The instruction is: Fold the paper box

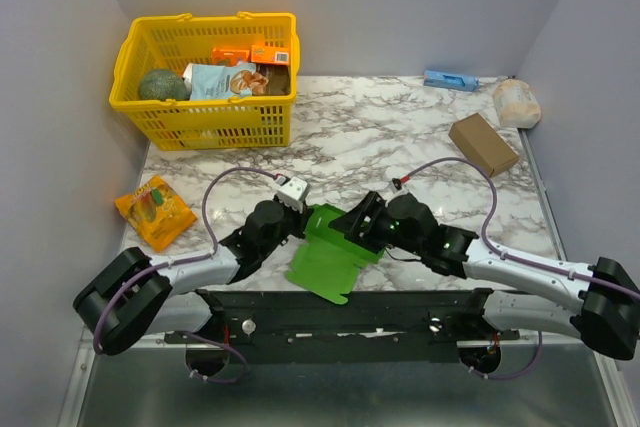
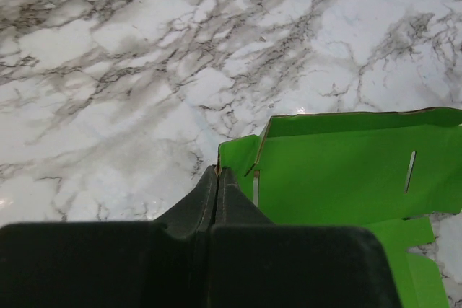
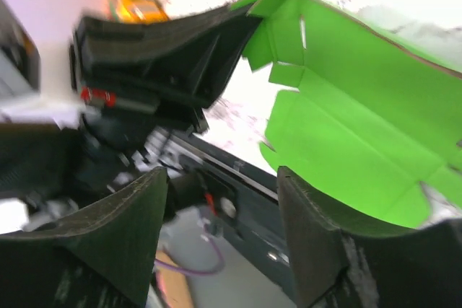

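Observation:
The paper box (image 1: 325,252) is a bright green creased card lying partly unfolded at the table's near middle, one side raised. My left gripper (image 1: 303,215) is at its upper left corner. In the left wrist view the left gripper (image 2: 218,172) is shut, with the edge of the paper box's (image 2: 346,171) corner flap pinched at the tips. My right gripper (image 1: 362,222) is at the card's right side. In the right wrist view the right gripper (image 3: 224,178) is open with nothing between its fingers, and the paper box (image 3: 346,106) rises just beyond its right finger (image 3: 310,229).
A yellow basket (image 1: 215,122) holding groceries stands at the back left. An orange packet (image 1: 155,210) lies at the left edge. A brown cardboard box (image 1: 483,143), a white bag (image 1: 517,102) and a blue item (image 1: 450,79) are at the back right. A dark rail (image 1: 350,312) runs along the near edge.

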`<move>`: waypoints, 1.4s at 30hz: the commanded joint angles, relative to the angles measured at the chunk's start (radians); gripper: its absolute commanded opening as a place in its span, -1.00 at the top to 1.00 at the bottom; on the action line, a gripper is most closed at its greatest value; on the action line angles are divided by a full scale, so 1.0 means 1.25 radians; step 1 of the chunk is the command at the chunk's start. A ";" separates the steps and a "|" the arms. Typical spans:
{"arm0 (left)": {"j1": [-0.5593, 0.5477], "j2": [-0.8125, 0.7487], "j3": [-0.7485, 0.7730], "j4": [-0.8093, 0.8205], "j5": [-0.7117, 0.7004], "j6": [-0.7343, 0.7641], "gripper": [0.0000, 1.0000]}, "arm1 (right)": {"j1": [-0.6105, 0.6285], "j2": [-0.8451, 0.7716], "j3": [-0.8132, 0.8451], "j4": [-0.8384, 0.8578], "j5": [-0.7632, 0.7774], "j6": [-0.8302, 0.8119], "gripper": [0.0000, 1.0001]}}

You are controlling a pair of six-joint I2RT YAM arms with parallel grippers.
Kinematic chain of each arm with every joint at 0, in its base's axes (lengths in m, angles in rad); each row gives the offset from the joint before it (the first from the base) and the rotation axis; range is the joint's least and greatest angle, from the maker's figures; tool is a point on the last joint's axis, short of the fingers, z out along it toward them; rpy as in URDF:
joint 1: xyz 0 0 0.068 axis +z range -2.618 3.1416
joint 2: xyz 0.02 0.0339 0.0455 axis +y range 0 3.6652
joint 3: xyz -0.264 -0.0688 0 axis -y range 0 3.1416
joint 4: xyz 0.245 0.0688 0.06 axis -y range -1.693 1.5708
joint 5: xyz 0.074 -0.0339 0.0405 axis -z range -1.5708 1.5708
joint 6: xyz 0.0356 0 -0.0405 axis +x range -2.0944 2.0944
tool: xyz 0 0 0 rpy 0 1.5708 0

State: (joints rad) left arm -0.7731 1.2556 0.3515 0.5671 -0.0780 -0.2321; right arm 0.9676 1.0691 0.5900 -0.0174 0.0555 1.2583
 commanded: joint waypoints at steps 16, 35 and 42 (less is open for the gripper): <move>-0.054 -0.150 -0.117 0.156 -0.266 0.013 1.00 | -0.093 0.227 -0.025 0.289 0.102 0.397 -0.41; -0.091 -0.177 -0.138 0.184 -0.327 0.045 1.00 | -0.121 0.263 0.023 0.221 0.202 0.446 0.22; -0.106 -0.166 -0.128 0.178 -0.330 0.053 1.00 | -0.121 0.293 0.034 0.232 0.206 0.448 0.66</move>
State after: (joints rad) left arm -0.8902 1.0428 0.1921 0.7643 -0.4557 -0.1864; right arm 0.8227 1.4055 0.6041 0.2890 0.2588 1.8072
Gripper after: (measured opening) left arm 0.012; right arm 0.211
